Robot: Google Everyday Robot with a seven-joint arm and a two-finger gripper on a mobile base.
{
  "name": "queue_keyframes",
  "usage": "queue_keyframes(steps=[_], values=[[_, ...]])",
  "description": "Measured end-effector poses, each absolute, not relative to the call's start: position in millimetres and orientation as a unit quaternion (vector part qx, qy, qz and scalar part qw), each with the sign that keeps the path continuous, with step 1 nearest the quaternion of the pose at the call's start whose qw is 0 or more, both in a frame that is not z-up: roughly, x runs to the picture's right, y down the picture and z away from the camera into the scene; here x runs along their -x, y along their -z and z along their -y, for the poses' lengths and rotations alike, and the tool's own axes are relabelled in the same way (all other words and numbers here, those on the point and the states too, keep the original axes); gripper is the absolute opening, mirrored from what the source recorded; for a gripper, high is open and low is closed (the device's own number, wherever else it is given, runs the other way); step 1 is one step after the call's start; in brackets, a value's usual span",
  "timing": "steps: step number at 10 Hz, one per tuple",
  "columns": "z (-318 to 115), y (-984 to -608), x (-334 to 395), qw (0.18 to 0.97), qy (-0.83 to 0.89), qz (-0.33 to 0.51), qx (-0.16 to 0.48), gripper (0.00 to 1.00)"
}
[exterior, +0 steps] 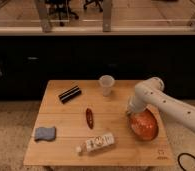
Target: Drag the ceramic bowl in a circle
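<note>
Warm, dim light on the desk, darkness behind.
The desk (66, 145) is evenly lit; the far wall is nearly black. The ceramic bowl (143, 125) shows soft glare where the end effector (129, 111) meets its far left rim, under the bright white arm (166, 102).

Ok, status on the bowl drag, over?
Gripper at the upper-left rim of the glossy orange-red ceramic bowl. Bowl upright. White plastic bottle lying flat and dark red pepper-shaped item to its left, not touching.
</note>
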State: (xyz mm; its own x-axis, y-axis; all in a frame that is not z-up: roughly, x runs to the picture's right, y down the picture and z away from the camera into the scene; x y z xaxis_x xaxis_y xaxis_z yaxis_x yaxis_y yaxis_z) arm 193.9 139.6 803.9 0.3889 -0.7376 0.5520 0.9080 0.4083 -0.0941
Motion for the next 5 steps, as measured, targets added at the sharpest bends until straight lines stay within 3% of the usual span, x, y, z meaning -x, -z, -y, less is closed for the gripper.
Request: queue_keyframes(steps=[5], values=[[-142, -803, -168, 0.793, 0.537, 0.223, 0.183, 0.03]])
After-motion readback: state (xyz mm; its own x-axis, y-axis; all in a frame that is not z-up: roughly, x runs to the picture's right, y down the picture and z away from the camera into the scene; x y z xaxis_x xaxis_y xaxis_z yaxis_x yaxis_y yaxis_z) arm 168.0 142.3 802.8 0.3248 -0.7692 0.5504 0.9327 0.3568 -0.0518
